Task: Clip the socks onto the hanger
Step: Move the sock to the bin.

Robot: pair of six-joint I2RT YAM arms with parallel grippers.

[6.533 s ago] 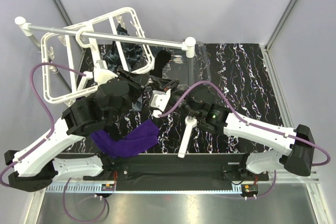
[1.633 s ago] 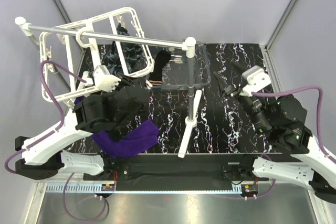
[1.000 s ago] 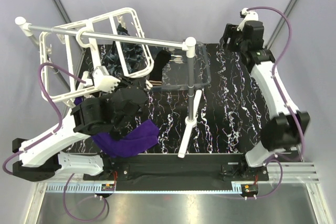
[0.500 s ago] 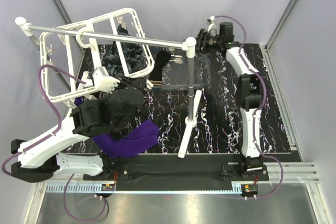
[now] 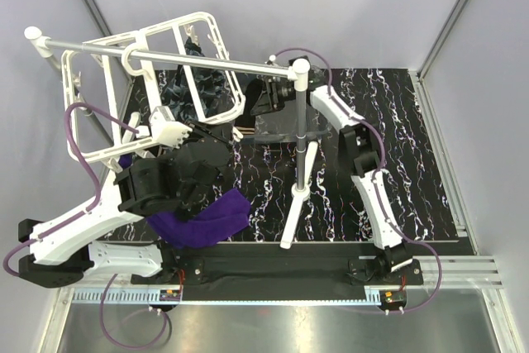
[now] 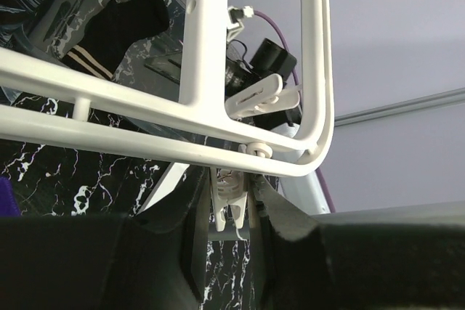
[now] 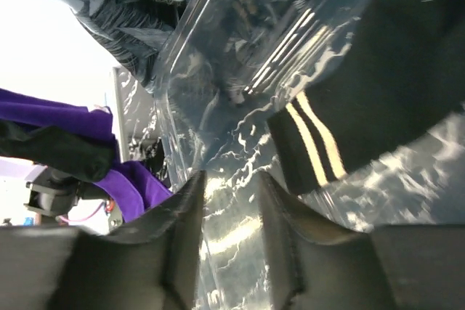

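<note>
With left claw (image 6: pixel 231 185) pinches the dangling clip (image 6: pixel 232 212) under a corner of the white hanger (image 6: pixel 207 34), likely to spread its mouth for a sock. Holds right claw (image 7: pixel 231 179) slightly parted, empty, over clear tray (image 7: pixel 218 56) just beside striped black sock (image 7: pixel 385 70), far centre.

No readable text, label, brand, number or sign shows in any view.

purple sock (image 5: pixel 216 219) half under left arm (image 5: pixel 157 183)
</note>
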